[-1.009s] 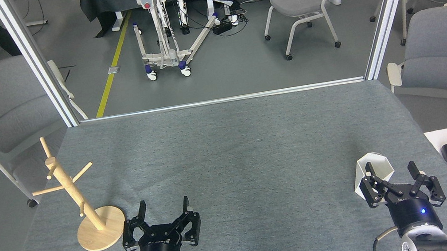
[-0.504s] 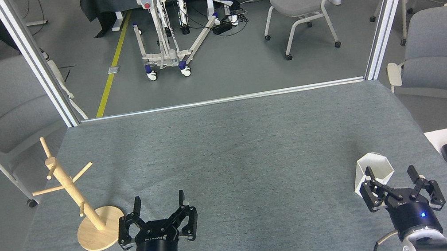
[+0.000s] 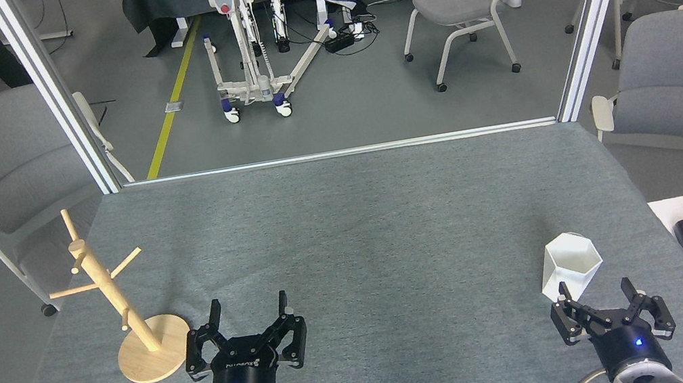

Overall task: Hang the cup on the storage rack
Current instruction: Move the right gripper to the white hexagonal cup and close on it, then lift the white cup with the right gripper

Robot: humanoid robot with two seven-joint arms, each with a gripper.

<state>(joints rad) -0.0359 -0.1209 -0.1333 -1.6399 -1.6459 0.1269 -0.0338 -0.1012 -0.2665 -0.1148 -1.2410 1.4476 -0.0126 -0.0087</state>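
Cup now stands clear; right tool has moved down, open.

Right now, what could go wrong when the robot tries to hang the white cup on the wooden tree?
1. The cup stands loose by the table's right side; the open right gripper sits just in front of it and might knock it over.
2. The storage rack is far across the table, close to the left edge, so the carry is long.
3. Its pegs are thin, so the cup might miss or tip the storage rack. The open left gripper is next to its base.
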